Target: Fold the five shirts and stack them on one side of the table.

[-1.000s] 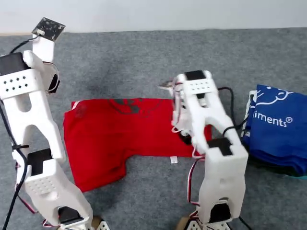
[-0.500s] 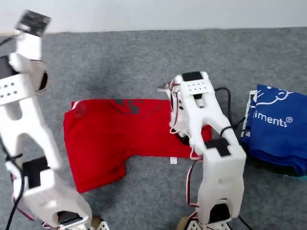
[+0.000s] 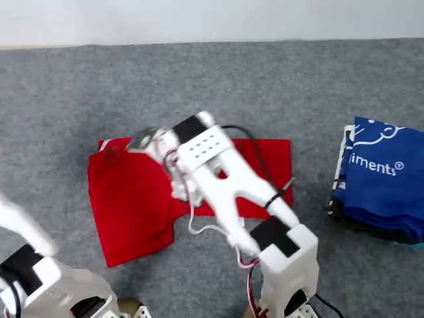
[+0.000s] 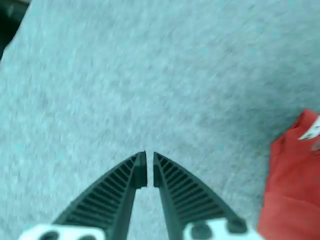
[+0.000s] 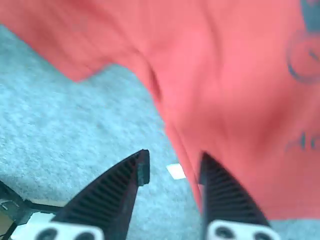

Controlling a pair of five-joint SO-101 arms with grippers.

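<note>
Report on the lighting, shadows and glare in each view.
High view: even, diffuse light across the table and the red shirt, with no hard shadows and no glare. Left wrist view: flat light on the table around the left gripper, no distinct cast shadow. Right wrist view: the red shirt is evenly lit, its folds softly shaded by the right gripper.

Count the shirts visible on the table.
2 clearly: a red shirt spread in the middle, a folded blue shirt at the high view's right; more may lie beneath it.
</note>
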